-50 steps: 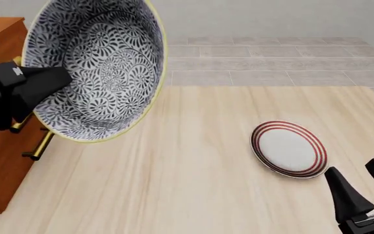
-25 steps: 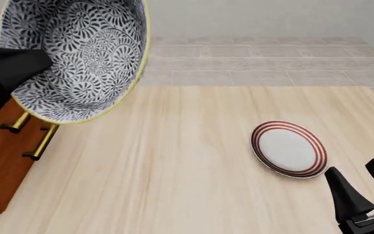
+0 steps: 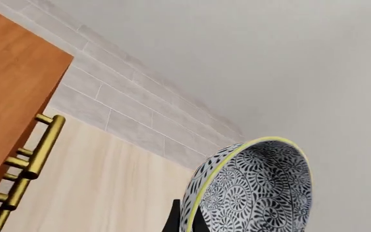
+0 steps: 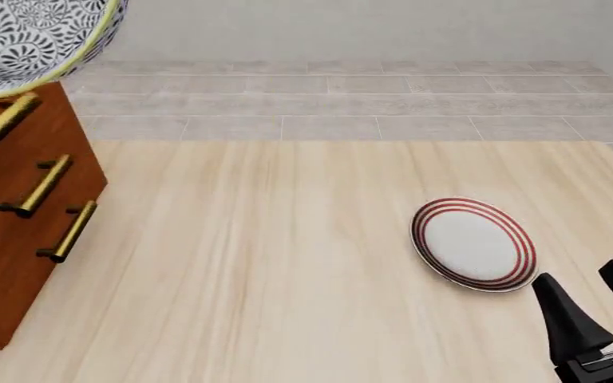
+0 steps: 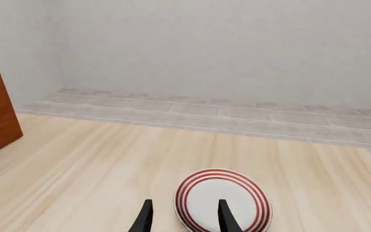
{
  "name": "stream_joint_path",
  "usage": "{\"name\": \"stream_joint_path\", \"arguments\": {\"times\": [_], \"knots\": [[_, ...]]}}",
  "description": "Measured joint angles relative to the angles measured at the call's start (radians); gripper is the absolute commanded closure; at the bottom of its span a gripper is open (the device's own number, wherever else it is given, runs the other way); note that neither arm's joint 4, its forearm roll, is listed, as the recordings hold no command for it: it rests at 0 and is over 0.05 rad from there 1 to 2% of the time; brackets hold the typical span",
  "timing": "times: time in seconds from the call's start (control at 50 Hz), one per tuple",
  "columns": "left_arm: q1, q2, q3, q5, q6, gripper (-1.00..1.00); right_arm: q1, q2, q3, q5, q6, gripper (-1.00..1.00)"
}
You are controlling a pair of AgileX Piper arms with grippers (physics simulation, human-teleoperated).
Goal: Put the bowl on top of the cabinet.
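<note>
1. Bowl [image 4: 29,40]: high at the far-left corner of the front view, partly cut off by the frame edges. Tilted on its side, patterned interior facing the camera, cream-yellow rim along the lower right edge. Overlaps the top front edge of the cabinet [image 4: 9,255] in that view; whether touching or held above cannot be told.
2. Same bowl [image 3: 250,188] in the left wrist view: close to the lens, tilted, rim nearest the camera, dark-and-white pattern inside and out.
3. Left gripper [image 3: 184,223]: only a dark sliver of finger visible at the bowl's rim, with the rim running straight between. Appears closed on the rim, bowl held in the air. Not visible in the front view.
4. Cabinet: reddish-brown, at the left edge of the table [image 4: 285,279]. Three brass bar handles down the front, uppermost handle [image 4: 3,121] just below the bowl. In the left wrist view, cabinet front [image 3: 11,101] and handles seen beside the bowl, well apart from it.
5. Plate [image 4: 474,243]: white with red rings, flat on the table on the right side, far from the cabinet.
6. Right gripper [image 5: 184,217]: fingers parted, nothing between them, low over the table just on the near side of the plate [image 5: 223,200]. In the front view, right gripper [image 4: 596,307] at the lower-right corner, both fingers pointing up, apart, empty.
</note>
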Motion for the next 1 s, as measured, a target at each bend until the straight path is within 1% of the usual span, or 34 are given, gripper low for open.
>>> {"name": "stream_joint_path", "arguments": {"times": [0.12,0.3,0.48,0.7,1.0], "knots": [[0.065,0.018,-0.050,0.030,0.015,1.00,0.000,0.000,0.000,0.000,0.000,-1.00],[0.169,0.067,-0.145,0.076,0.059,1.00,0.000,0.000,0.000,0.000,0.000,-1.00],[0.278,0.108,-0.196,0.093,0.095,1.00,0.000,0.000,0.000,0.000,0.000,-1.00],[0.401,0.147,-0.220,0.084,0.131,1.00,0.000,0.000,0.000,0.000,0.000,-1.00],[0.532,0.181,-0.197,0.034,0.165,1.00,0.000,0.000,0.000,0.000,0.000,-1.00]]}}
